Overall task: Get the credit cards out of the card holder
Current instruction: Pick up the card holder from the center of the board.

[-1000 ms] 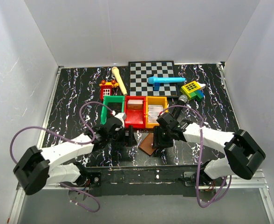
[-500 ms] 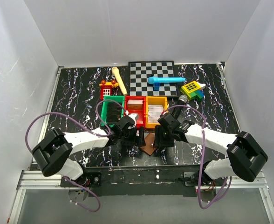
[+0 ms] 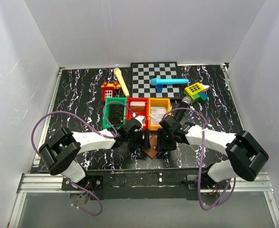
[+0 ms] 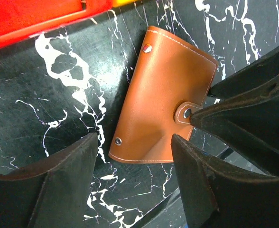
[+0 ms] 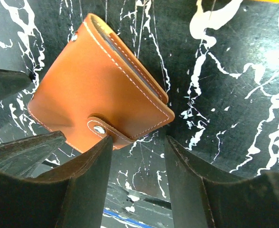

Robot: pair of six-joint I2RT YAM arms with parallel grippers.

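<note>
Broadly, tabletop (image 3: pixel 73 95): black with white marble veins, carrying everything listed; the red bin (image 3: pixel 138 99) near its middle is the reference for all places below.
Left arm (image 3: pixel 89 139): white, reaching in from the near left, ending at the red bin's near edge.
Right arm (image 3: pixel 210 137): white, reaching in from the near right, ending near and to the right of the red bin.
Chessboard (image 3: pixel 144 76): flat, just beyond the red bin, with a blue toy (image 3: pixel 168 82) lying on it.
Green bin (image 3: pixel 115 100): touching the red bin's left side.
Orange bin (image 3: pixel 159 99): touching the red bin's right side.
Card holder (image 3: pixel 151 148): brown, folded shut and lying flat on the tabletop, just near-side of the red bin's right corner, a strip of bare tabletop between them; seen close in the left wrist view (image 4: pixel 165 102) and the right wrist view (image 5: pixel 97 95).
Left tool (image 4: pixel 134 142): fingers spread apart with nothing clamped, low over the card holder's left end, on the red bin's near side.
Right tool (image 5: pixel 138 142): fingers likewise apart and holding nothing, at the card holder's strap edge, near-right of the red bin.
Strap snap (image 4: pixel 187 112): fastened, on the card holder's edge farthest from the red bin, right beside a fingertip of the right tool.
</note>
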